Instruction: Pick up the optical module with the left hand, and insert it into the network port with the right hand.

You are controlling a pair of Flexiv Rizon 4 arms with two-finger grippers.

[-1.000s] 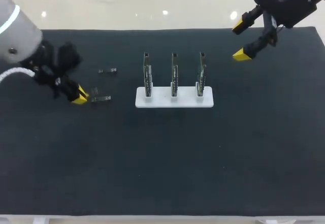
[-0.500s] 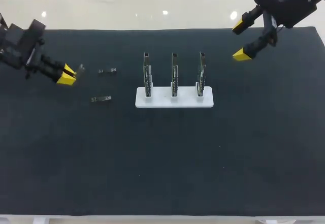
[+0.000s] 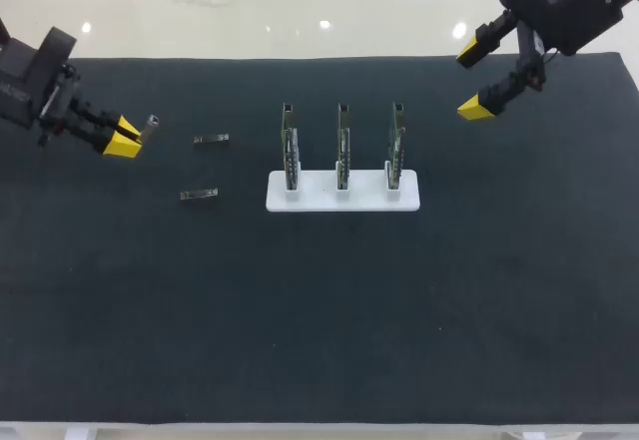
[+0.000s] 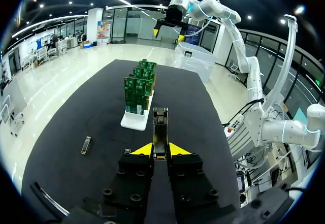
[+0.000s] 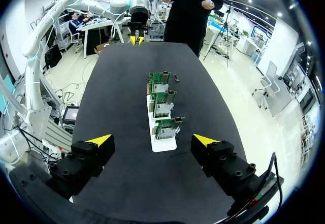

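Three circuit boards (image 3: pixel 342 148) are held upright, side by side, in a white stand (image 3: pixel 318 194) near the middle of the black table (image 3: pixel 319 310). Their network ports are too small to be made out.

Item, optical module (image 3: pixel 150 123): a slim metal piece, carried clear of the table and pinched at one end between the yellow tips of the left gripper (image 3: pixel 125 141). Its free end is pointed toward one o'clock. It is placed at about ten o'clock from the stand, well apart from it. In the left wrist view the module (image 4: pixel 161 127) is clamped from both sides and is seen projecting straight ahead of the gripper (image 4: pixel 161 153), with the stand (image 4: pixel 133 125) beyond it.

Item, two spare modules: both are laid flat on the table. One (image 3: pixel 211 140) is found at nine o'clock from the boards, the other (image 3: pixel 199 195) at nine o'clock from the stand's base.

Item, right gripper (image 3: pixel 477 81): it is raised at about two o'clock from the stand, near the table's far edge. Its fingers are spread wide and nothing is held between them. In the right wrist view the stand (image 5: pixel 163 144) is seen ahead of the gripper (image 5: pixel 152 140).
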